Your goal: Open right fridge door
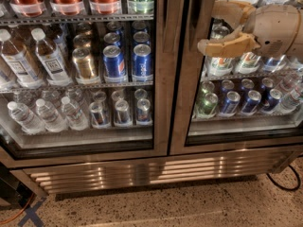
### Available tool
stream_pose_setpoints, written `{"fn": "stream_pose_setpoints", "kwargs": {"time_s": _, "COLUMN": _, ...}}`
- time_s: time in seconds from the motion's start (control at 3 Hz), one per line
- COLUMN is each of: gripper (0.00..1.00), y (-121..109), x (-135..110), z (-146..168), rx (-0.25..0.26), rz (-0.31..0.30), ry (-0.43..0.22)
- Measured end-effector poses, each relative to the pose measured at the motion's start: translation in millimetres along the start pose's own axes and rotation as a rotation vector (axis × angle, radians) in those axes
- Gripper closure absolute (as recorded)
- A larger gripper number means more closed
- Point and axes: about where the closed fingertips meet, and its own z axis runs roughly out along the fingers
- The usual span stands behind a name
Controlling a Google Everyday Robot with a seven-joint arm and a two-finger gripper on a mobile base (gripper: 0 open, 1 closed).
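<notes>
The fridge fills the view, a steel two-door cooler with a slatted base grille. Its right fridge door is a glass pane in a steel frame, and it stands closed. A dark vertical handle runs along the door's left edge. My gripper hangs in front of the upper part of this door, pointing left, with its fingertips just right of the handle. The two tan fingers are spread apart, one above the other, with nothing between them.
The left door is closed over water bottles, cans and blue Pepsi cans. A speckled floor lies below the grille. A black cable loops at the lower right, and an orange cord and blue tape lie at the lower left.
</notes>
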Motion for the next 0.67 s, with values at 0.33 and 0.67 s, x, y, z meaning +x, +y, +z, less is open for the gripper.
{"fn": "stream_pose_setpoints", "kwargs": {"time_s": 0.33, "gripper": 0.32, "y": 24.9, "x": -5.4, "z": 46.1, "rx": -0.131, "rz": 0.084, "ry": -0.019}}
{"fn": "stream_pose_setpoints", "kwargs": {"time_s": 0.67, "gripper": 0.31, "y": 26.1, "x": -5.4, "z": 44.4, "rx": -0.145, "rz": 0.093, "ry": -0.021}}
